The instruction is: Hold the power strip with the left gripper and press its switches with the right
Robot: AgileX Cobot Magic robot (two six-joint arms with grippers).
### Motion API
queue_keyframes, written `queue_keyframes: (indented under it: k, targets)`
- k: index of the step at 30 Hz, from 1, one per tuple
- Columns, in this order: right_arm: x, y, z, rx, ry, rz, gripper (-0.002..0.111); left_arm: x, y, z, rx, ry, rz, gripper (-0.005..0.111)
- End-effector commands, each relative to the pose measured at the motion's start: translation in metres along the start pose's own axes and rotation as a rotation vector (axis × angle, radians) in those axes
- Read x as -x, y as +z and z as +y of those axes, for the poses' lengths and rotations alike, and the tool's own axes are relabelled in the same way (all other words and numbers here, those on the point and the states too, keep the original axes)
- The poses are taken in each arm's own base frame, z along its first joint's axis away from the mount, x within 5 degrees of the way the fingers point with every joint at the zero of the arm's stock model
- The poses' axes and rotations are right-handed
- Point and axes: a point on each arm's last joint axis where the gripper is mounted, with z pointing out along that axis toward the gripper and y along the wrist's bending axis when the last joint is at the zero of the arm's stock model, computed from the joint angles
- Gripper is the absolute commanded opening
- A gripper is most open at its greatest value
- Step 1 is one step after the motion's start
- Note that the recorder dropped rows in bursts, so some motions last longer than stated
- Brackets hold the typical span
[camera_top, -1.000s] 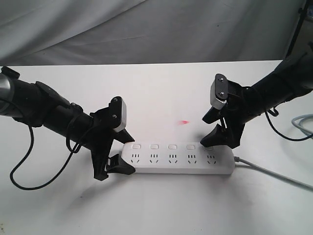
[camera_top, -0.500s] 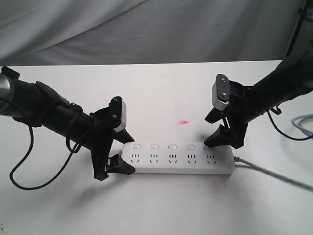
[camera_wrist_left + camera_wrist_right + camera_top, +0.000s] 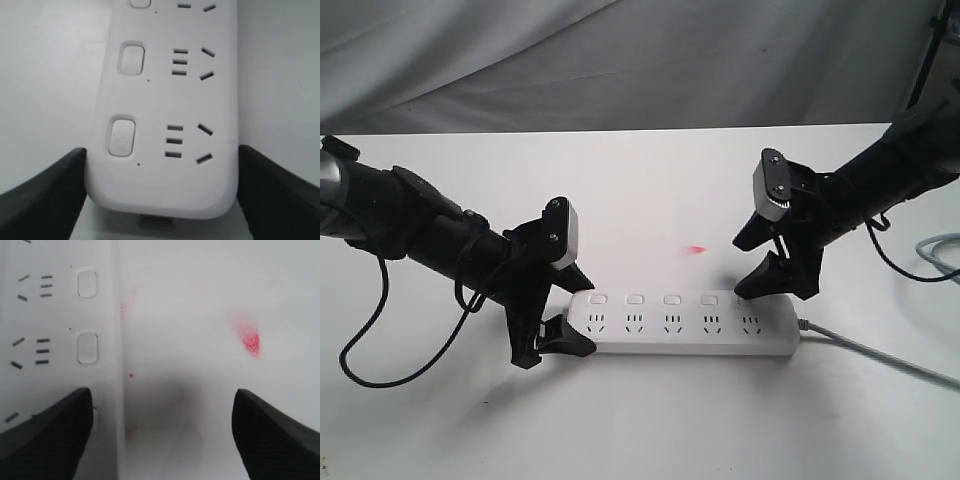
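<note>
Power strip (image 3: 690, 338), one end pinched inside left gripper (image 3: 580, 316)

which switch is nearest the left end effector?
The end switch farthest from the cord, beside the left end effector gripping the power strip; the rest lie further along.

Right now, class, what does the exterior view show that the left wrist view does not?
Only the exterior view: the whole strip, its cord, the open right gripper and a red mark. Only the left wrist view: a tiny dot beside a switch. Both: the left gripper clamping the strip's end.
</note>
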Motion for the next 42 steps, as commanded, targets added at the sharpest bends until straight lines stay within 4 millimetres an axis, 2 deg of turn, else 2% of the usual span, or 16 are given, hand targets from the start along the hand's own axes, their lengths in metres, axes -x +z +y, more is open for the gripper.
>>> queue_keyframes:
  k: [1, 9, 21, 30, 34, 42]
  targets:
    - [0.017, -0.017, 0.0, 0.047, 0.01, -0.058, 0.071, 0.001, 0.001, 0.0, 0.004, 0.016, 0.008, 0.0]
    - [0.048, -0.051, 0.008, -0.002, 0.013, -0.144, 0.071, 0.001, 0.001, 0.0, 0.004, 0.016, 0.008, 0.0]
    - [0.067, -0.058, 0.008, -0.009, 0.078, -0.335, 0.071, 0.001, 0.001, 0.0, 0.004, 0.016, 0.008, 0.0]
    - [0.107, -0.111, 0.034, -0.033, 0.014, -0.466, 0.071, 0.001, 0.001, 0.0, 0.004, 0.016, 0.008, 0.0]
    - [0.121, -0.132, 0.045, -0.061, 0.022, -0.482, 0.059, 0.001, 0.001, 0.0, 0.004, 0.016, 0.008, 0.0]
    - [0.137, -0.159, 0.064, -0.077, 0.11, -0.516, 0.018, 0.001, 0.001, 0.0, 0.004, 0.016, 0.008, 0.0]
